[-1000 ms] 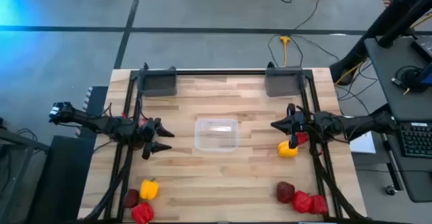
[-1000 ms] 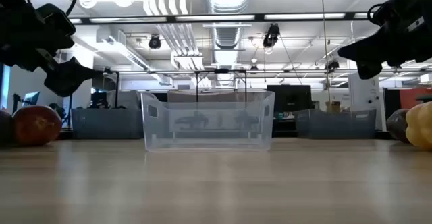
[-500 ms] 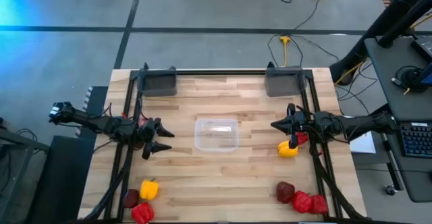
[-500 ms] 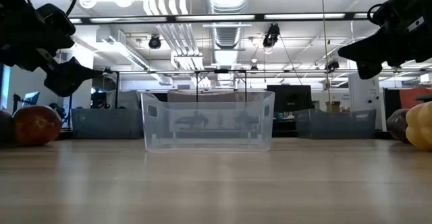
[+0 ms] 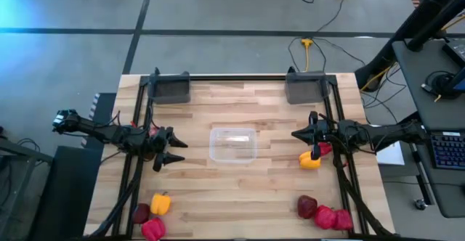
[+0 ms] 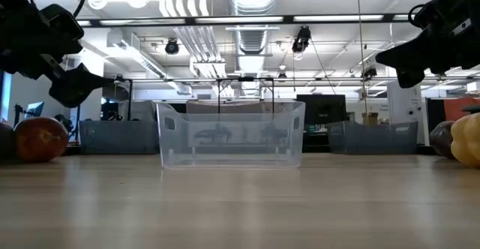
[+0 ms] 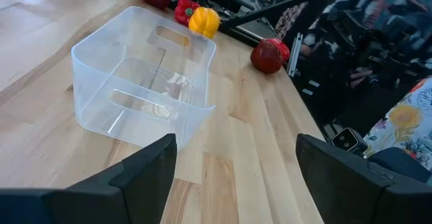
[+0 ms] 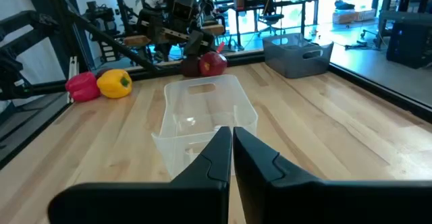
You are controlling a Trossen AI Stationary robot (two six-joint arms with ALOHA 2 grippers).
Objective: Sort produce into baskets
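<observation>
Two robot arms hover over a wooden table (image 5: pixel 240 190) of unsorted produce, nothing yet sorted.

From left to right in the overhead view: at nine o'clock the left gripper (image 5: pixel 176 152) hangs with its jaws parted and empty. At seven o'clock lie one yellow pepper (image 5: pixel 160 203), one dark apple (image 5: pixel 141 213) and one red pepper (image 5: pixel 153 229). At eleven o'clock sits one grey tray (image 5: pixel 171 90); in the centre, an empty clear container (image 5: pixel 233 144); at one o'clock, a second grey tray (image 5: pixel 305 88). At three o'clock the right gripper (image 5: pixel 314 154) is pinched closed, holding nothing, just above a second yellow pepper (image 5: pixel 309 161). At five o'clock lie one dark apple (image 5: pixel 306 206) and two red peppers (image 5: pixel 333 218). The first pick seems pending: the right jaws would need to open, then descend on that pepper.
</observation>
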